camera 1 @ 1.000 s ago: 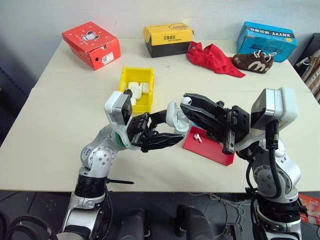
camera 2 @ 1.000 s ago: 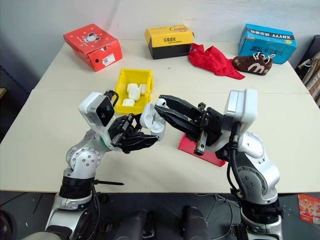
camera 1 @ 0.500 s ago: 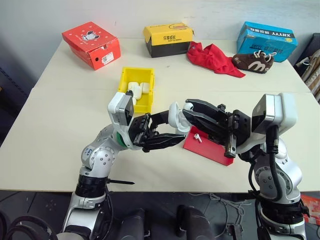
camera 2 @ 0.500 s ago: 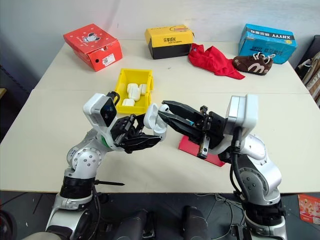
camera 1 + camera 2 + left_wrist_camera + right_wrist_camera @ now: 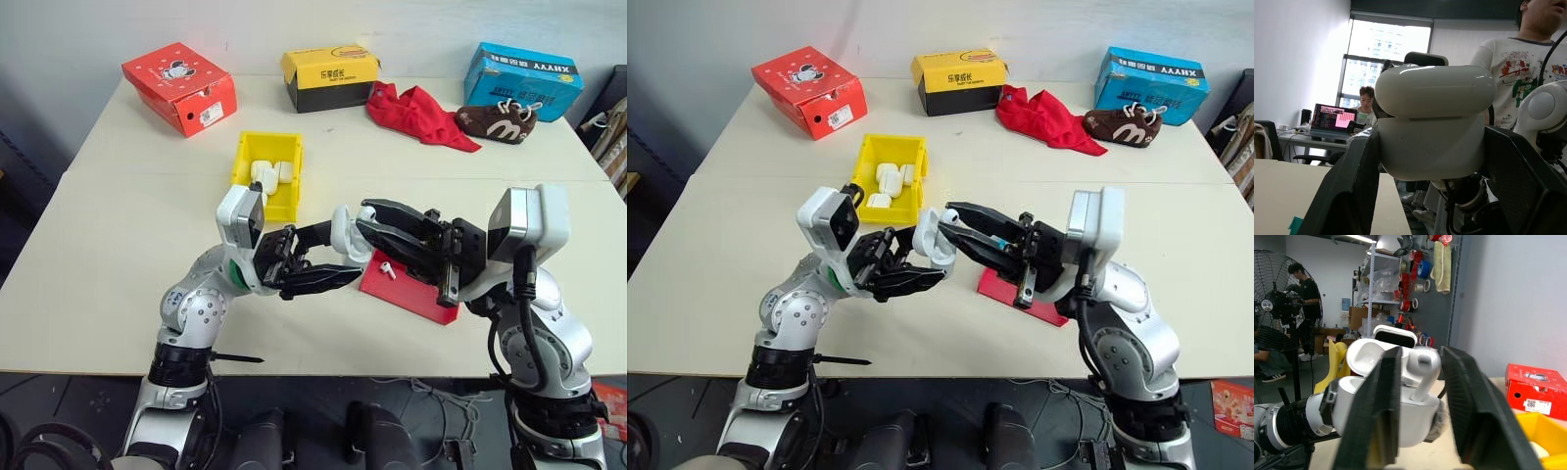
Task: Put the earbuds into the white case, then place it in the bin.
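I had the left gripper (image 5: pixel 328 257) clamped on the white case (image 5: pixel 345 227), both black fingers pressed against its sides, holding it up above the table (image 5: pixel 127 196) near mid-scene. In the left wrist view the case (image 5: pixel 1432 127) sat squarely between the fingers (image 5: pixel 1347 191), the lid seam running across from finger to finger. From the right wrist view the lid stood flipped open, tilted back, with the case's mouth facing the right gripper (image 5: pixel 364 220).

The right gripper came in from 3 o'clock, fingers parted a little around one of the earbuds (image 5: pixel 1422 372). That earbud stood with its stem pointing down into the case's mouth and its rounded head uppermost, long axis roughly upright in that view. I could not tell whether the fingers were actually pinching it or standing just off its sides.

A second earbud (image 5: pixel 385 267) lay on the red tray (image 5: pixel 411 289), which sat on the table under the right arm, at about 4 o'clock from the case. Its stem ran diagonally across the tray.

The bin (image 5: pixel 266 168) sat at about 11 o'clock from the case, well apart from it, with several white cases (image 5: pixel 265 174) inside.

Along the far edge I noted a red shoebox (image 5: pixel 181 86), a yellow shoebox (image 5: pixel 330 78), a red cloth (image 5: pixel 419 113), a brown shoe (image 5: pixel 498 121) and a blue shoebox (image 5: pixel 521 78).
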### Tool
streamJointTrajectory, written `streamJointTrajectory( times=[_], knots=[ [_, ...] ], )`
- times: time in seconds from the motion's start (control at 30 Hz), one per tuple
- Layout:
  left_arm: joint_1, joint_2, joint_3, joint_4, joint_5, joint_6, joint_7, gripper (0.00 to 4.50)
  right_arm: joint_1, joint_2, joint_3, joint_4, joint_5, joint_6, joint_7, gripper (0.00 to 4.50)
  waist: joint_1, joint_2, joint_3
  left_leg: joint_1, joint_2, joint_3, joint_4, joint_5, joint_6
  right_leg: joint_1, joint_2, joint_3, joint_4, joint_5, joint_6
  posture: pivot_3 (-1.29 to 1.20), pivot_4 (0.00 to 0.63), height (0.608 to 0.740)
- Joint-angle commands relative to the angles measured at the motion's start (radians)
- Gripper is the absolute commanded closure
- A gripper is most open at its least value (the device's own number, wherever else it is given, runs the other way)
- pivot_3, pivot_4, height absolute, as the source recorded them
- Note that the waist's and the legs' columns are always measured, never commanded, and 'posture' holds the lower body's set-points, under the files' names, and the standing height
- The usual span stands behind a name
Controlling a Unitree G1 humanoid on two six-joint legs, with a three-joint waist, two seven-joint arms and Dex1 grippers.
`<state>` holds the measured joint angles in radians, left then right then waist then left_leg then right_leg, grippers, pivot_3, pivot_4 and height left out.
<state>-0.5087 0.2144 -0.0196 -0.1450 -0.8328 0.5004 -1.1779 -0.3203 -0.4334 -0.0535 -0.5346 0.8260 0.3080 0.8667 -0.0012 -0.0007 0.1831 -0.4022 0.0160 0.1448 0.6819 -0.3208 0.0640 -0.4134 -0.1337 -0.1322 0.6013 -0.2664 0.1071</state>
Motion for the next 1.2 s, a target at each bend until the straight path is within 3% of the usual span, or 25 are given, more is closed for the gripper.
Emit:
streamJointTrajectory(
  times=[0.03,0.2,0.27,0.37,0.53,0.63,0.8,0.97,1.1,1.2],
  knots=[
    [-0.042,-0.039,-0.006,-0.055,-0.024,-0.038,0.009,1.73,0.032,-0.033,0.055,-0.011,-0.008,0.047,0.032,2.14,0.000,0.000,0.000,0.000,0.000,0.000,0.000,0.000,0.000,0.000,0.000,0.000,0.000,0.000,0.000,0.00,0.150,0.740],
    [-0.034,-0.035,0.002,-0.050,-0.019,-0.046,0.004,1.73,0.051,-0.079,-0.004,-0.039,0.036,0.050,0.022,0.49,0.001,0.000,0.000,0.000,0.000,0.000,0.000,0.000,0.000,0.000,-0.001,0.000,0.000,0.000,0.000,0.00,0.150,0.740],
    [-0.028,-0.030,0.006,-0.048,-0.017,-0.048,0.002,1.73,0.064,-0.111,-0.053,-0.058,0.070,0.064,0.002,0.10,0.001,0.000,0.000,0.000,0.000,0.000,0.000,0.000,0.000,0.000,-0.001,0.000,0.000,0.000,0.000,0.00,0.150,0.740],
    [-0.005,0.000,0.021,-0.045,-0.005,-0.055,-0.003,1.73,0.142,-0.207,-0.220,-0.095,0.144,0.100,-0.028,0.10,0.006,0.000,0.000,0.000,0.000,-0.001,0.000,0.000,0.000,0.000,-0.001,0.000,0.000,0.000,0.000,0.00,0.150,0.740],
    [0.053,0.103,0.053,-0.027,0.027,-0.084,-0.049,1.73,0.473,-0.328,-0.556,0.018,0.018,0.014,0.134,0.10,0.026,0.000,0.000,0.000,0.000,-0.001,0.000,-0.001,0.002,0.002,-0.001,-0.001,-0.003,0.000,0.000,0.00,0.150,0.740],
    [0.087,0.162,0.070,-0.017,0.042,-0.101,-0.074,1.73,0.635,-0.344,-0.667,0.226,-0.158,-0.148,0.241,0.10,0.029,0.000,0.000,0.000,-0.001,0.000,0.000,-0.001,0.003,0.003,-0.001,-0.001,-0.006,0.001,0.002,0.00,0.150,0.740],
    [0.114,0.214,0.086,-0.009,0.048,-0.117,-0.088,1.73,0.727,-0.359,-0.754,0.549,-0.313,-0.374,0.298,0.10,0.024,0.000,0.000,0.002,-0.001,0.002,0.000,-0.001,0.004,0.003,-0.001,0.000,-0.010,0.002,0.003,0.00,0.150,0.740],
    [0.102,0.220,0.095,-0.007,0.048,-0.120,-0.072,1.73,0.662,-0.439,-0.710,0.646,-0.424,-0.359,0.188,0.10,0.009,0.002,-0.001,0.005,0.000,0.003,0.000,-0.002,0.001,0.004,-0.008,0.005,-0.008,0.001,0.002,0.00,0.150,0.740],
    [0.094,0.227,0.090,-0.019,0.044,-0.107,-0.062,1.73,0.533,-0.572,-0.563,0.467,-0.360,-0.042,0.164,0.10,-0.010,0.005,0.000,0.009,0.000,0.004,0.000,-0.003,-0.004,0.004,-0.010,0.006,-0.003,0.001,0.001,0.00,0.150,0.740],
    [0.098,0.240,0.084,-0.022,0.051,-0.108,-0.070,1.73,0.341,-0.683,-0.379,0.338,-0.312,0.140,0.181,0.10,-0.010,0.008,0.001,0.011,0.000,0.004,-0.001,-0.002,-0.004,0.004,-0.011,0.006,0.001,-0.001,-0.002,0.00,0.150,0.740]
  ],
)
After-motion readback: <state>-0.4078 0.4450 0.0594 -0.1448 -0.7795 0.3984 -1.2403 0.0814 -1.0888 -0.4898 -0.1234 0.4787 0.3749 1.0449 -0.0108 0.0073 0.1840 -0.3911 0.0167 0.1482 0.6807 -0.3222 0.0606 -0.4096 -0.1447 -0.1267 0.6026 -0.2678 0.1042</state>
